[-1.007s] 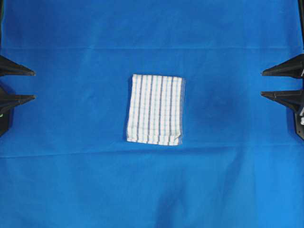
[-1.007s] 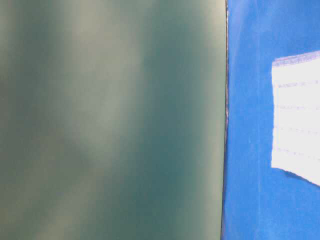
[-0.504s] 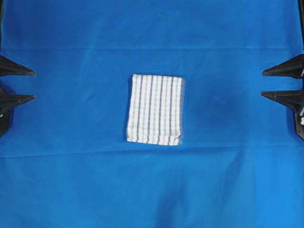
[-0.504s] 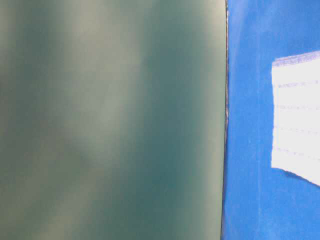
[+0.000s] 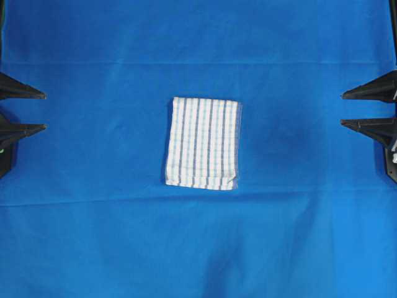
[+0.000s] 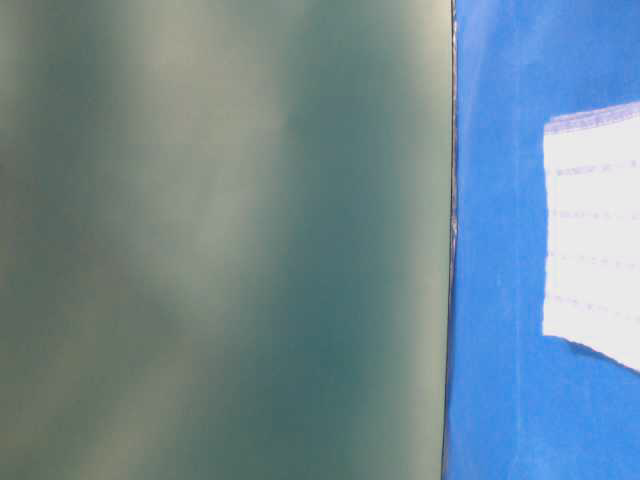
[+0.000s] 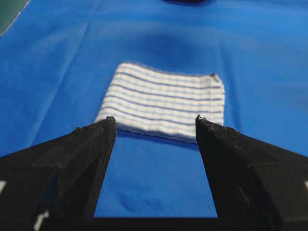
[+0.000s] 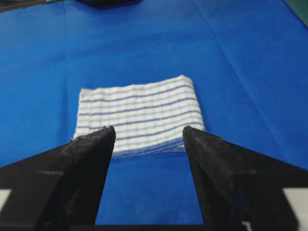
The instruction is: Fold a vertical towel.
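The towel (image 5: 203,143), white with thin light-blue and dark stripes, lies folded into a small rectangle in the middle of the blue sheet (image 5: 99,236). It also shows in the table-level view (image 6: 592,230), in the left wrist view (image 7: 166,101) and in the right wrist view (image 8: 138,114). My left gripper (image 5: 44,112) is open and empty at the far left edge, well away from the towel; the left wrist view shows it too (image 7: 155,120). My right gripper (image 5: 342,109) is open and empty at the far right edge; the right wrist view shows it too (image 8: 148,129).
The bright-blue sheet covers the whole work surface, with soft creases across the front. A blurred grey-green surface (image 6: 220,240) fills the left of the table-level view, and the sheet's edge (image 6: 452,240) runs beside it.
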